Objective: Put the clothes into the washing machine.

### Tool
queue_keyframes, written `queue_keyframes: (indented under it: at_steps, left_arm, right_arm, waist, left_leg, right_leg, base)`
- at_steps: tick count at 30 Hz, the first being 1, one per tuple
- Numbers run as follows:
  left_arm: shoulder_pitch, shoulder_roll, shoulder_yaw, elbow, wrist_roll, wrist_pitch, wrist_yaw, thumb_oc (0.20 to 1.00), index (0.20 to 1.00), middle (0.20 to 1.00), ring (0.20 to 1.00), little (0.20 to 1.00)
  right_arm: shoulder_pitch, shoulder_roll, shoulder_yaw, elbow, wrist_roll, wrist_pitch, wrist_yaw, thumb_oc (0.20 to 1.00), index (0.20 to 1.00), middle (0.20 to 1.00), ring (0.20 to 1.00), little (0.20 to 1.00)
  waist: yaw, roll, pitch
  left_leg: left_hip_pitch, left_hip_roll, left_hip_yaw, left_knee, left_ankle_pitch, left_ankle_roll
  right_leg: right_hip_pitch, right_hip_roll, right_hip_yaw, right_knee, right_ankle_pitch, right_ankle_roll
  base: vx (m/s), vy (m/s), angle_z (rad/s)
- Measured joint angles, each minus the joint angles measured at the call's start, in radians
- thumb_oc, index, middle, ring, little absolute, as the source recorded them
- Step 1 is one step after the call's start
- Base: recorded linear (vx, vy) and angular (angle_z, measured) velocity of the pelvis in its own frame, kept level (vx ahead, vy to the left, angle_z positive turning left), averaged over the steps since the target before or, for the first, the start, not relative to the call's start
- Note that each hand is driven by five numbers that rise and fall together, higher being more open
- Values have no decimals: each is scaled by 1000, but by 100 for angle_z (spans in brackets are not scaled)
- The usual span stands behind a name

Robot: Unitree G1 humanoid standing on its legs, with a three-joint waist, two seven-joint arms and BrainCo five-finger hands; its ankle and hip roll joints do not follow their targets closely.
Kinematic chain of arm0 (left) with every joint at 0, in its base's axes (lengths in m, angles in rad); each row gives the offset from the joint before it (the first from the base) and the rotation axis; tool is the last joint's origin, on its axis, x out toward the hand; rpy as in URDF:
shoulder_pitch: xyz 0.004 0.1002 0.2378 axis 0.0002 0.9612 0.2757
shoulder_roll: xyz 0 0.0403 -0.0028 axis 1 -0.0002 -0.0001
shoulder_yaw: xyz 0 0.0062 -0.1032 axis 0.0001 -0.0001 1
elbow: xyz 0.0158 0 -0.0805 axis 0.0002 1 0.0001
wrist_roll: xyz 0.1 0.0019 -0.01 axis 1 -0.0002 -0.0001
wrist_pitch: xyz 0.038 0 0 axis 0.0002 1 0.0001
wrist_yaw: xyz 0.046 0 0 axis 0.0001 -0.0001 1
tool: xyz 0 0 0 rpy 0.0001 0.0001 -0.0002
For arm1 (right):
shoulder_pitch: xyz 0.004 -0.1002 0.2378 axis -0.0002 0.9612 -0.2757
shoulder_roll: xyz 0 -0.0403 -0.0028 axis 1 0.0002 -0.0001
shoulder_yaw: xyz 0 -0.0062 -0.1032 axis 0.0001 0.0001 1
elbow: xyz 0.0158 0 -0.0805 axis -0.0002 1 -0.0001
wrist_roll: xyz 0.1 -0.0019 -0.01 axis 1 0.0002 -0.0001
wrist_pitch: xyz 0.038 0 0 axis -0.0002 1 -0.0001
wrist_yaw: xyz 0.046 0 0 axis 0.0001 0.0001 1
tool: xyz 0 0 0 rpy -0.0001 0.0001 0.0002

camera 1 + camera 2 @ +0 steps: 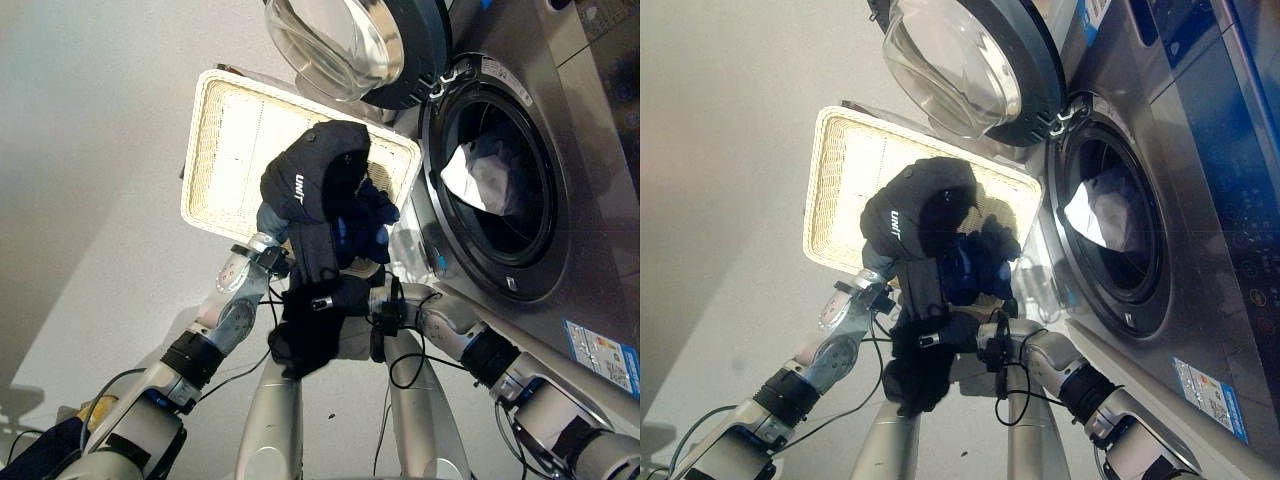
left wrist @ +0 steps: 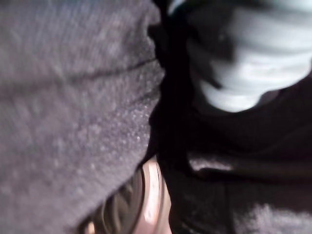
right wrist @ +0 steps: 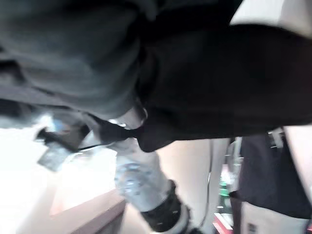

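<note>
Holding one black garment (image 1: 318,200) aloft — both hands buried in it, grip unreadable — beside one basket (image 1: 225,150), one washer (image 1: 520,180).

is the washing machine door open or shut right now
Open. The round glass door is swung away from the drum opening, and a white cloth lies inside the drum.

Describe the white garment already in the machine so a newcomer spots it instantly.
Start at the grey washing machine with its round door swung open. Inside the dark drum opening, a crumpled white garment lies. It is the one pale item; the clothes over the basket are dark.
</note>
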Motion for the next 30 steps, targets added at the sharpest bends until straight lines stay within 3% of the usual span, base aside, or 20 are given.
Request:
queue_keyframes:
  at_steps: [9,15,16,18,19,20,21,22,23,27,30]
  left_arm:
    - [26,-1,19,1,152,-18,148,200,200,200,200,200]
    - [40,-8,22,11,182,-28,176,200,200,200,200,200]
    - [40,-11,23,13,237,-31,200,200,200,200,200,200]
    - [40,-10,22,13,301,-35,220,200,200,200,200,200]
    - [40,-10,22,13,301,-35,220,200,200,200,200,200]
    - [46,-5,19,10,412,-35,260,200,200,200,200,200]
    - [48,-5,17,10,446,-34,275,200,200,200,200,200]
    - [47,-5,12,9,517,-33,310,200,200,200,200,200]
    - [47,-5,10,6,558,-33,331,200,200,200,200,200]
    - [42,37,5,5,752,2,430,200,200,200,200,200]
    - [32,86,-9,9,835,28,450,200,200,200,200,200]
  right_arm:
    - [54,38,-77,-2,170,-216,-202,200,200,200,200,200]
    - [61,49,-84,-2,211,-265,-242,200,200,200,200,200]
    - [69,69,-91,-3,226,-331,-293,200,200,200,200,200]
    - [77,69,-92,-10,215,-398,-355,200,200,200,200,200]
    - [77,69,-92,-10,215,-398,-355,200,200,200,200,200]
    - [94,88,-106,-27,203,-491,-461,200,200,200,200,200]
    - [94,95,-105,-28,202,-507,-483,200,200,200,200,200]
    - [100,105,-105,-35,202,-521,-514,796,796,796,796,796]
    - [106,110,-104,-40,203,-522,-525,1000,1000,1000,1000,1000]
    - [118,99,-101,-40,208,-508,-541,1000,1000,1000,1000,1000]
    - [109,81,-99,-40,209,-470,-539,1000,1000,1000,1000,1000]
  waist:
    - [-17,-1,0]
    - [-26,-1,0]
    - [-26,-1,0]
    - [-26,0,0]
    - [-26,0,0]
    - [-24,0,0]
    - [-25,0,0]
    - [-27,0,0]
    - [-28,0,0]
    - [-28,0,0]
    - [-24,0,0]
  left_leg:
    - [-18,-8,26,2,-11,17]
    - [-18,-9,29,2,-15,19]
    - [-18,-9,29,2,-16,19]
    - [-18,-9,30,2,-16,19]
    - [-18,-9,30,2,-16,19]
    - [-17,-10,41,2,-18,22]
    - [-17,-11,45,2,-19,23]
    - [-16,-13,54,3,-21,26]
    - [-16,-14,56,3,-22,27]
    - [-15,-14,56,5,-23,27]
    - [-16,-14,55,10,-24,26]
  right_leg:
    - [-12,-2,25,-28,16,10]
    - [-12,-2,29,-34,23,9]
    - [-12,-2,30,-36,23,9]
    - [-12,-2,32,-36,21,12]
    - [-12,-2,32,-36,21,12]
    - [-16,-2,42,-35,22,15]
    - [-17,-2,46,-36,23,17]
    - [-20,-3,54,-37,25,19]
    - [-21,-3,59,-37,26,21]
    - [-21,-2,61,-38,28,19]
    - [-21,-2,62,-35,29,18]
  base:
    - [-3,35,-6]
    - [1,18,-2]
    - [14,67,-2]
    - [23,116,-1]
    - [20,97,-7]
    - [15,66,-10]
    - [17,75,-17]
    - [8,42,-14]
    - [7,30,-13]
    - [12,10,-2]
    - [0,0,0]
